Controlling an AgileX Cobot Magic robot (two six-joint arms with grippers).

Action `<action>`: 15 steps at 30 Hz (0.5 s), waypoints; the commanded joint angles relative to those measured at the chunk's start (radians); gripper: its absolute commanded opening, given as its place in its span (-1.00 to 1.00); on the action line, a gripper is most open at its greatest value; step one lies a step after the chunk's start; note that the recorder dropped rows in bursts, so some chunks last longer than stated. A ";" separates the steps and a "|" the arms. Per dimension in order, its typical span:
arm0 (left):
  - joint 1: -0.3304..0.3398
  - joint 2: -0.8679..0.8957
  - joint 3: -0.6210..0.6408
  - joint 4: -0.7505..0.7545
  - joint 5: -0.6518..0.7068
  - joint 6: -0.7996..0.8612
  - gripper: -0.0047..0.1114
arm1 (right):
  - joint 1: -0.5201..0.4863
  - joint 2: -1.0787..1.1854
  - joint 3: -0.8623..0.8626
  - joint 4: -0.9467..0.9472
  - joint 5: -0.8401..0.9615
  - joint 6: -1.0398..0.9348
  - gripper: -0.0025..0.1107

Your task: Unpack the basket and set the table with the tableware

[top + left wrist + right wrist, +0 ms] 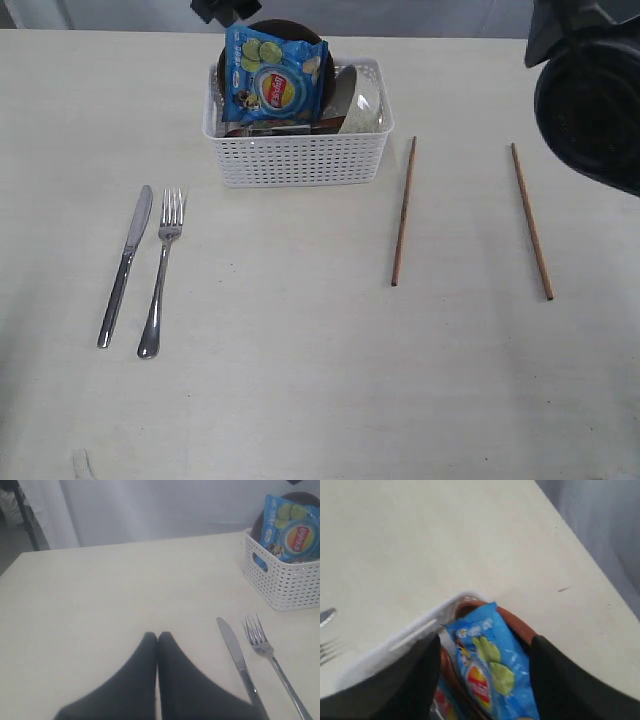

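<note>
Poised over the basket [300,160] with right gripper [484,652] spread apart; blue chip bag [490,675] and brown plate [516,623] beneath, framed between fingers. Left gripper [157,636] pressed together over bench [100,595], near knife [235,652].

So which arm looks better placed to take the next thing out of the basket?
Probably right. The right gripper, open, hangs over the basket, straddling the chip bag; the left gripper is shut, away beside the knife.
</note>
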 commanded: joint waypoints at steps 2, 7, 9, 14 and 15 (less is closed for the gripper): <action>-0.006 -0.002 0.002 -0.003 -0.001 -0.002 -0.92 | -0.042 -0.015 -0.001 -0.092 0.061 -0.004 -0.03; -0.006 -0.002 0.002 -0.003 -0.001 -0.002 -0.92 | -0.103 -0.015 -0.001 -0.048 0.081 -0.010 0.29; -0.006 -0.002 0.002 -0.003 -0.001 -0.002 -0.92 | -0.122 -0.015 0.005 -0.026 0.078 -0.029 0.40; -0.006 -0.002 0.002 -0.001 -0.001 -0.002 -0.92 | -0.154 -0.015 0.072 0.060 0.001 -0.102 0.46; -0.006 -0.002 0.002 -0.001 -0.001 -0.002 -0.92 | -0.162 -0.015 0.092 0.100 -0.017 -0.150 0.46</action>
